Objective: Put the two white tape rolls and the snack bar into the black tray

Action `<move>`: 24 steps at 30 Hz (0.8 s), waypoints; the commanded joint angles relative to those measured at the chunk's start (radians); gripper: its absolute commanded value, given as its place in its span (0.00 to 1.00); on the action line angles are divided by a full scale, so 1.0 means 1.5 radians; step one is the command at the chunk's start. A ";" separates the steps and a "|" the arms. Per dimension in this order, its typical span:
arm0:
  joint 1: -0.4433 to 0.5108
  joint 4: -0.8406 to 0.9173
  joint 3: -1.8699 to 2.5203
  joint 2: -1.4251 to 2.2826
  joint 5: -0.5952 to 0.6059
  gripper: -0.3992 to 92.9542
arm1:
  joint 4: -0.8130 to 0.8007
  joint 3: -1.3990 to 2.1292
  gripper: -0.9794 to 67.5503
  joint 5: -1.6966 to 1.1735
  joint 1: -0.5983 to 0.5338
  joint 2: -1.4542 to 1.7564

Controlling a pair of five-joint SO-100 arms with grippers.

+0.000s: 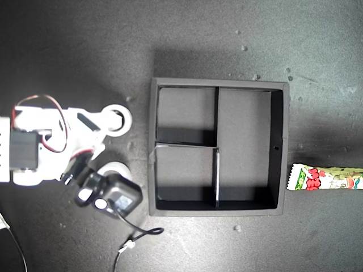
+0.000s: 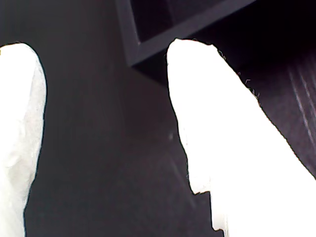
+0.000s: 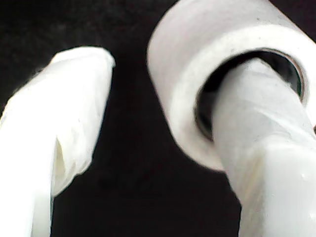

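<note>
In the exterior view the black tray (image 1: 221,83) sits in the middle with all its compartments bare. At that view's left an arm reaches toward two white tape rolls. One tape roll (image 1: 117,119) (image 3: 177,74) has a finger of my second gripper (image 1: 109,135) (image 3: 168,64) through its hole, with the other finger well apart, so the gripper is open. The other tape roll (image 1: 116,168) lies just below, partly under the wrist camera. The snack bar (image 1: 326,178) lies at the exterior view's right edge, outside the tray. My first gripper (image 2: 106,49) is open and holds nothing, facing a corner of the tray (image 2: 197,24).
The dark mat (image 1: 227,34) runs all round the tray. A black cable (image 1: 136,232) trails from the wrist camera (image 1: 116,195) toward the exterior view's bottom edge. The first arm does not show in the exterior view.
</note>
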 commanded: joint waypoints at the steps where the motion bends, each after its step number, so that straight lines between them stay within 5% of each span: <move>1: -0.010 -0.008 -0.045 -0.017 0.002 0.18 | -0.014 -0.038 0.27 -0.022 0.013 -0.013; 5: -0.027 -0.009 -0.063 -0.051 -0.010 0.16 | -0.010 -0.200 0.29 -0.014 0.038 -0.230; 12: -0.064 -0.030 -0.060 -0.072 -0.042 0.06 | 0.204 -0.623 0.34 0.060 -0.033 -0.784; 19: -0.072 -0.030 -0.059 -0.052 -0.026 0.03 | 0.368 -0.632 0.36 0.260 -0.118 -0.885; 24: -0.077 -0.030 -0.061 -0.048 -0.018 0.01 | 0.371 -0.575 0.46 0.467 -0.214 -0.885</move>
